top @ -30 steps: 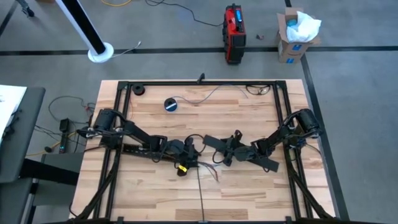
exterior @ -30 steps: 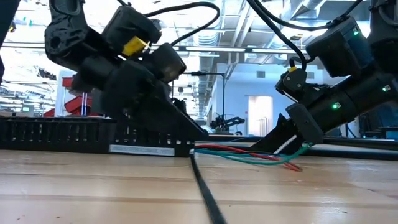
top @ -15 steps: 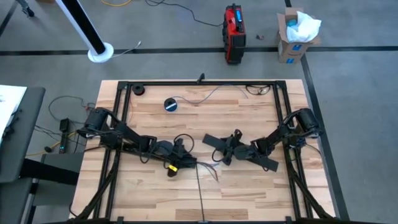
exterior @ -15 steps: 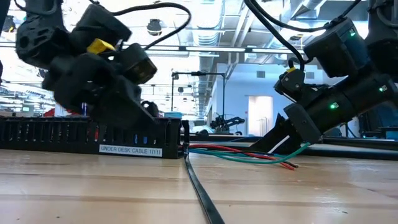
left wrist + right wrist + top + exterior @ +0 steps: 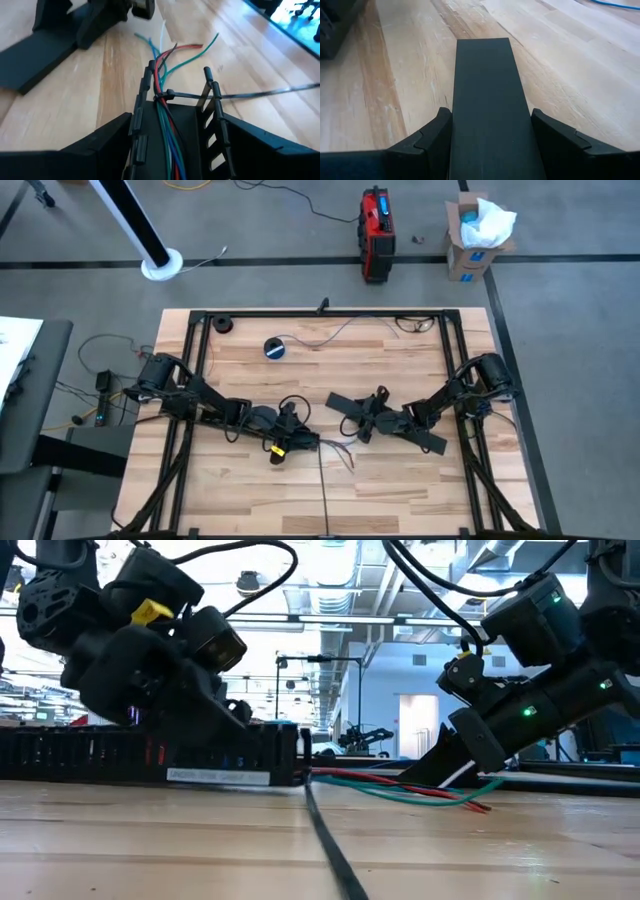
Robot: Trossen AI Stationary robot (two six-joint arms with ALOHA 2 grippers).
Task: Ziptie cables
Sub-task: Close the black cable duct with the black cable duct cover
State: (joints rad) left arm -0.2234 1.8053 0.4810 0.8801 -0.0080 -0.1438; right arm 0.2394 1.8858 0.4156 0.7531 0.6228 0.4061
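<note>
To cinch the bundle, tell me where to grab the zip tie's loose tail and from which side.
Probably take the zip tie tail mid-length from above, pinching across its width: it runs out straight over the duct's slotted wall, away from the cables.

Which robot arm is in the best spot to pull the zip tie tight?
Probably the left. Its claw sits at the tray end where the zip tie loops the cables. The right claw holds a flat black strip.
</note>
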